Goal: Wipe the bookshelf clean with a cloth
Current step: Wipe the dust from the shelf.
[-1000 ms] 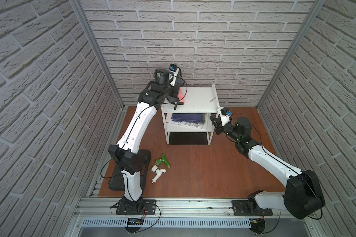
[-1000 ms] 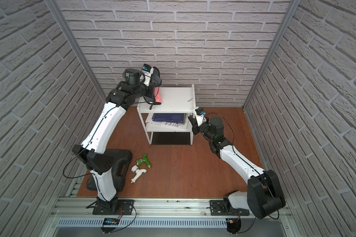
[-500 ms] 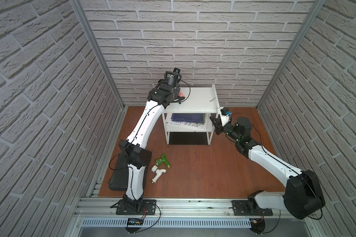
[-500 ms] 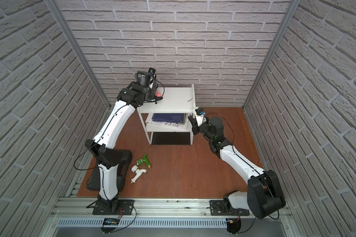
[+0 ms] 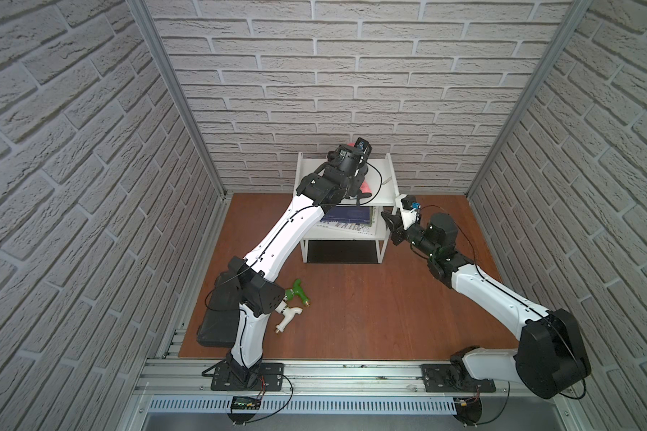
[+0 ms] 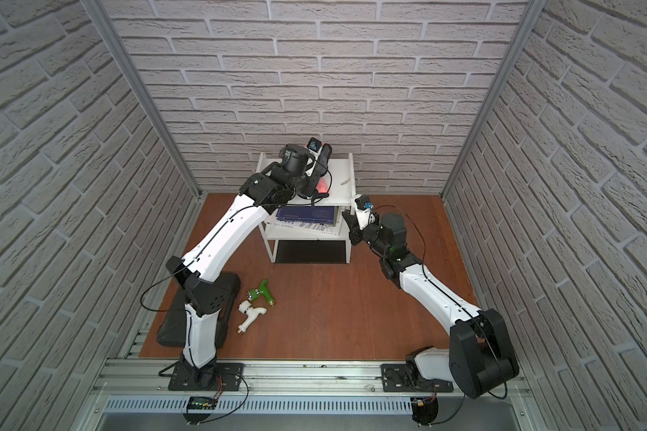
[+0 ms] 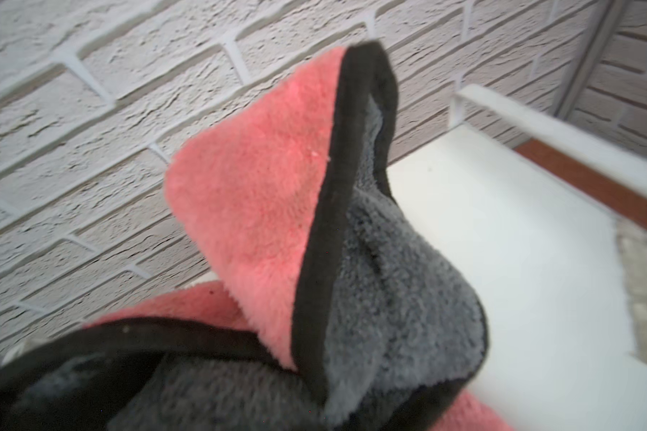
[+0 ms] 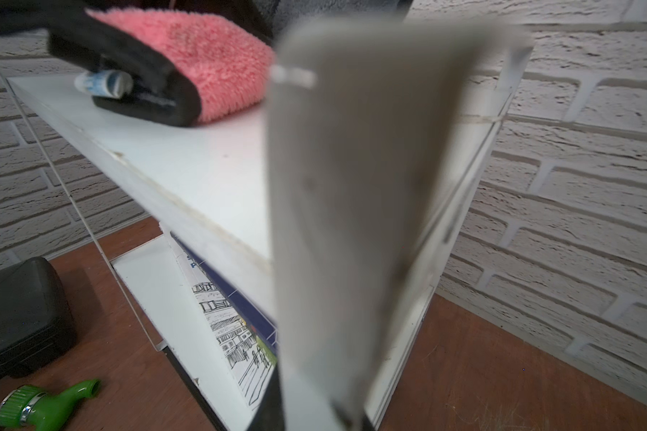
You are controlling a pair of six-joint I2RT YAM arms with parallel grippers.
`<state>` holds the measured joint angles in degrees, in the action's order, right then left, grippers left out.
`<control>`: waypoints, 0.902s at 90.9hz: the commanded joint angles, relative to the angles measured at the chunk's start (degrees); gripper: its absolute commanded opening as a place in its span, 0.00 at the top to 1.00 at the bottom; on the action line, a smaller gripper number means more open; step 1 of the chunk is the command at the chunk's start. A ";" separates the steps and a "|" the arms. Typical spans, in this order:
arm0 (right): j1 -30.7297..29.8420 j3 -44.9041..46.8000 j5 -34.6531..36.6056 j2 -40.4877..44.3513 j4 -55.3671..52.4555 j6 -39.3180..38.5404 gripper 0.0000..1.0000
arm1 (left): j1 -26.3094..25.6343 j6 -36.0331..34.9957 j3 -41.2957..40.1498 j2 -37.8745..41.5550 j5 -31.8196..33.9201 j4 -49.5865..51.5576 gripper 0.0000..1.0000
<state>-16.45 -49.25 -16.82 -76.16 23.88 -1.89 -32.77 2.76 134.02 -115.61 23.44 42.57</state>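
1. Pressing the cloth point(image 7: 254, 209) down on the top board of the bookshelf point(image 6: 340, 169), pinched tight in the left hand point(image 6: 319, 175).
2. Bracing with the right hand point(image 5: 389, 228), closed on the side frame (good, no sliding).
3. Best swept in long, even strokes, flat and edge to edge.
4. Plush, floppy pile, pink and grey, dark binding; smooth, hard white board.
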 commanded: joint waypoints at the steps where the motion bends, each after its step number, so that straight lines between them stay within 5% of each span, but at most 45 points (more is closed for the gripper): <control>1: 0.72 1.95 2.07 -0.19 -1.04 1.01 0.86 | 1.42 4.14 -6.67 3.77 6.26 4.43 1.00; 10: 0.76 2.22 2.23 -0.38 -0.32 2.08 0.85 | -2.88 6.60 -16.51 9.75 -8.81 -9.04 1.00; 17: 0.72 2.28 1.97 -0.57 -0.08 2.41 0.85 | -6.62 6.90 -16.40 9.33 -17.69 -12.68 1.00; 28: 0.71 2.13 2.32 -0.05 -0.32 2.42 0.85 | -8.98 3.58 -21.34 12.78 -6.11 -15.35 1.00; 50: 0.78 2.34 2.49 0.62 -1.14 2.39 0.83 | -0.05 10.07 -43.04 29.57 6.19 -19.19 1.00; 67: 0.71 2.64 2.59 0.67 -0.15 4.14 0.82 | -4.23 13.75 -41.90 26.31 -14.60 -28.46 1.00; 82: 0.71 2.67 2.24 1.10 0.25 4.74 0.80 | -8.93 9.90 -38.38 23.77 -9.88 -23.60 1.00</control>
<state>-16.45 -47.86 -16.14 -76.05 24.67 1.34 -39.83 13.87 95.92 -92.29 14.90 18.24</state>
